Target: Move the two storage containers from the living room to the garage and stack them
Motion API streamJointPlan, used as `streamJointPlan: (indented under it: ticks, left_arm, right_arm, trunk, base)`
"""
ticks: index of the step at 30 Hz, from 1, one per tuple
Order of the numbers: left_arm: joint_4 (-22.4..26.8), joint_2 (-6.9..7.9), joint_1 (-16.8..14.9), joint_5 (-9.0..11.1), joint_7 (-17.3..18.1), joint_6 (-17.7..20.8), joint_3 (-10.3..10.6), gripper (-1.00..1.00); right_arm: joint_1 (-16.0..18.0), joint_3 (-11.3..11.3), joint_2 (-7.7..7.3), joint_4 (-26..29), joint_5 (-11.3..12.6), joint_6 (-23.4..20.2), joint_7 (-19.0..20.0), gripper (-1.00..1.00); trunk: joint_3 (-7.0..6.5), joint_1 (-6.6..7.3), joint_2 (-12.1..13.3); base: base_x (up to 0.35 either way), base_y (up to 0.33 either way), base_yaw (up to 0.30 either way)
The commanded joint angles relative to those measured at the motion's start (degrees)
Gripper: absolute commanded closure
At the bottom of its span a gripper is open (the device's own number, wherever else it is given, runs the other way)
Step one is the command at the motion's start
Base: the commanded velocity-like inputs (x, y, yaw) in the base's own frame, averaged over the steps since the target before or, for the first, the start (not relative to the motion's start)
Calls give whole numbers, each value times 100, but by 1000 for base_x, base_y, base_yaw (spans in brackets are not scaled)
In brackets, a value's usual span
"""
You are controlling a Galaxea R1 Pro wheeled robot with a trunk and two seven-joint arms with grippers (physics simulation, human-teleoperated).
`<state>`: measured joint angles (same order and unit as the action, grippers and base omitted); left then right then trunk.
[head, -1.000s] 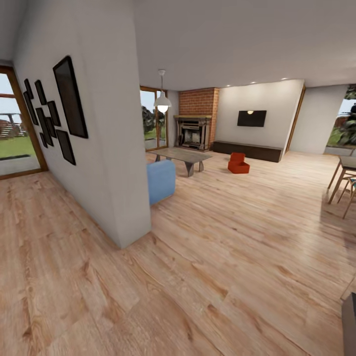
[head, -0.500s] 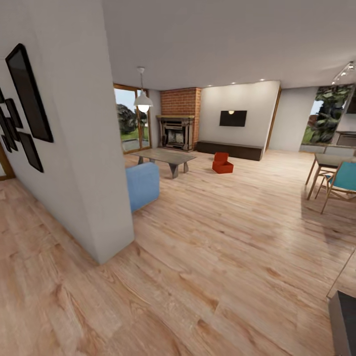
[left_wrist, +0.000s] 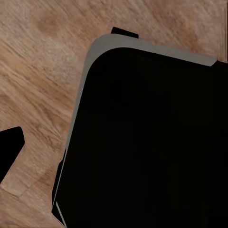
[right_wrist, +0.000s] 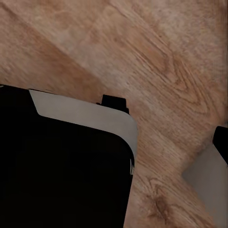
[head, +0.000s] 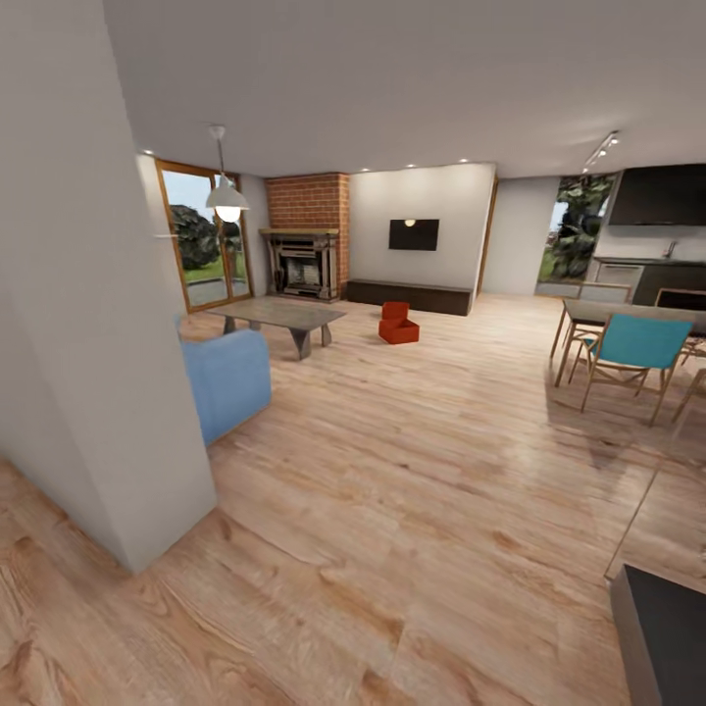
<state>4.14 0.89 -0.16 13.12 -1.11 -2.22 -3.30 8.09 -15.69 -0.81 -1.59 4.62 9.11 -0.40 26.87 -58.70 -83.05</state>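
resting on wood-plank floor (head: 412,471): boxy orange-red storage containers (head: 397,324), smooth-walled.

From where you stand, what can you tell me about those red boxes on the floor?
The storage containers are orange-red, far off on the light wood-plank floor, in front of the long dark bench under the wall TV. They sit close together, one looking higher or tilted. Too small to tell more. Nothing else touches them.
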Motion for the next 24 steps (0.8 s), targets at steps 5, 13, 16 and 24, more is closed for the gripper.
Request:
streamJointPlan:
  ticks: [5, 13, 16, 24]
  left_arm:
    - [-6, -1, -2, 6, -3, -13, -30, -100]
    - [-10, -1, -2, 14, -3, -7, -30, -100]
    - [-10, -1, -2, 15, -3, -7, -30, -100]
    - [-10, -1, -2, 15, -3, -7, -30, -100]
  right_arm:
    - [8, -48, 2, -17, 48, 31, -4, -100]
    - [8, -53, 2, -17, 48, 30, -4, -100]
    - [8, -52, 4, -17, 48, 30, -4, -100]
    - [9, -53, 2, -17, 48, 30, -4, -100]
  trunk:
    - [6, -3, -3]
    - [6, -3, -3]
    - [6, -3, -3]
    - [6, -3, -3]
  base:
    - [323, 0, -286]
    - [323, 0, -286]
    - [323, 0, -286]
    - [323, 0, -105]
